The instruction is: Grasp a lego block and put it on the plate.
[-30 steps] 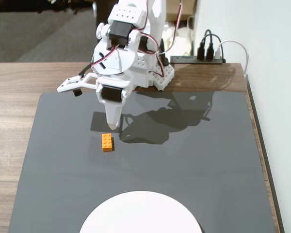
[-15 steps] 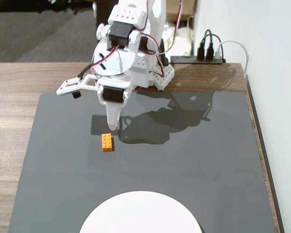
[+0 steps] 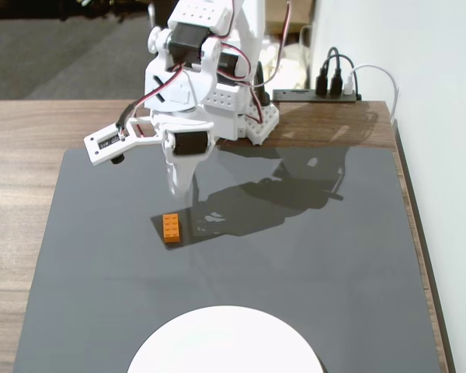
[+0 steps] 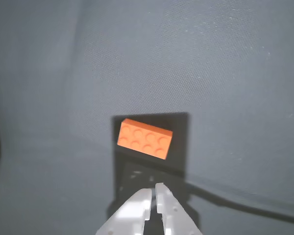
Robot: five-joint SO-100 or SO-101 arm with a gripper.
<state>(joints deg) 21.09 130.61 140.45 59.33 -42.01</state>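
A wooden counter [image 3: 23, 155] carries a dark mat [image 3: 334, 272]. The white plate [image 3: 225, 346] sits at the mat's near edge. The arm [image 3: 202, 78] hangs above; its gripper [image 4: 153, 192], nearly closed and empty, hovers just short of the orange block [image 3: 171, 228], which lies unobstructed mid-mat.

lego block [image 3: 172, 228]: 1 | plate [image 3: 225, 342]: 1 | mat [image 3: 334, 256]: 1 | pincer [image 4: 154, 190]: 1

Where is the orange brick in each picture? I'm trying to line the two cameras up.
Fixed view: the orange brick lies on the dark mat, left of centre, just below the gripper and above the white plate.
Wrist view: the brick sits near centre, just above the gripper tips.
Shared landmark: the gripper, tips nearly together.
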